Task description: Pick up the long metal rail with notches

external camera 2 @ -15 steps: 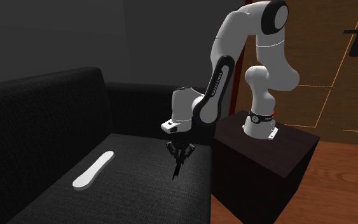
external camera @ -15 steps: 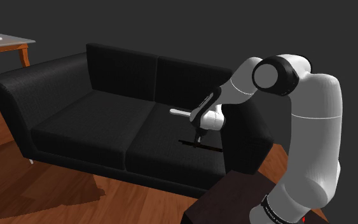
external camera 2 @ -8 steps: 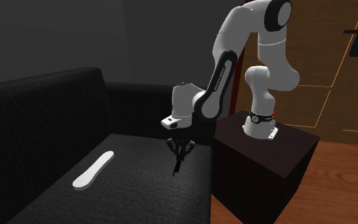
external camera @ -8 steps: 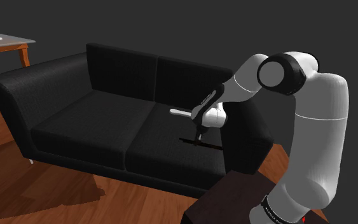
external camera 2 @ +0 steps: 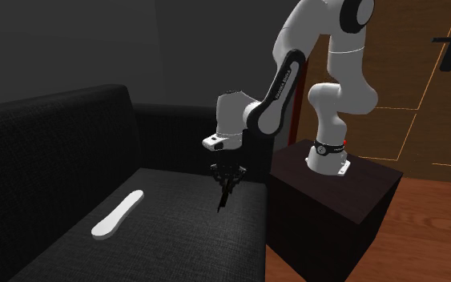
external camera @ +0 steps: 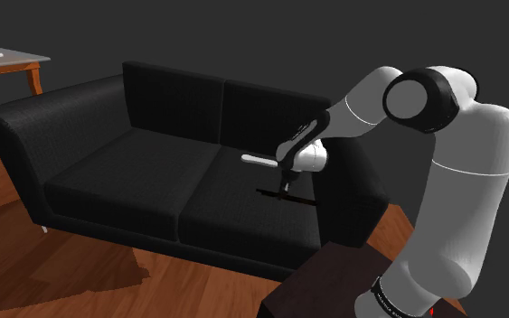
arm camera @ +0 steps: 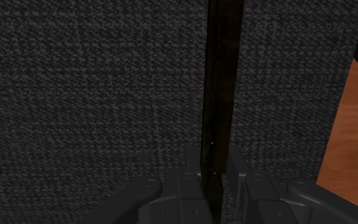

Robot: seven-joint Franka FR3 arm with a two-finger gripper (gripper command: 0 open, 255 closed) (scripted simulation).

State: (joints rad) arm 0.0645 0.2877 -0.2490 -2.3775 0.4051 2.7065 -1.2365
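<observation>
Claw (arm camera: 214, 168) is clenched on the rail (arm camera: 222, 76), low centre of the wrist view. The rail is clasped near its middle and runs straight out from the fingers to the top edge, over the dark seat cushion (arm camera: 95, 95). In the second exterior view, mid-frame, the rail is seen hanging down-left below the claw, tip close over the sofa (external camera 2: 71, 144); contact there cannot be told. Even with a grip near the middle, swing and slip are to be expected. The lift is best taken straight up and slowly, wrist held fixed, squeeze not eased until the tip is well clear. Room should be left to the stand (external camera 2: 328, 200) at right. The white flat piece (external camera 2: 119, 214), lower left, lies well apart and need not be touched.
</observation>
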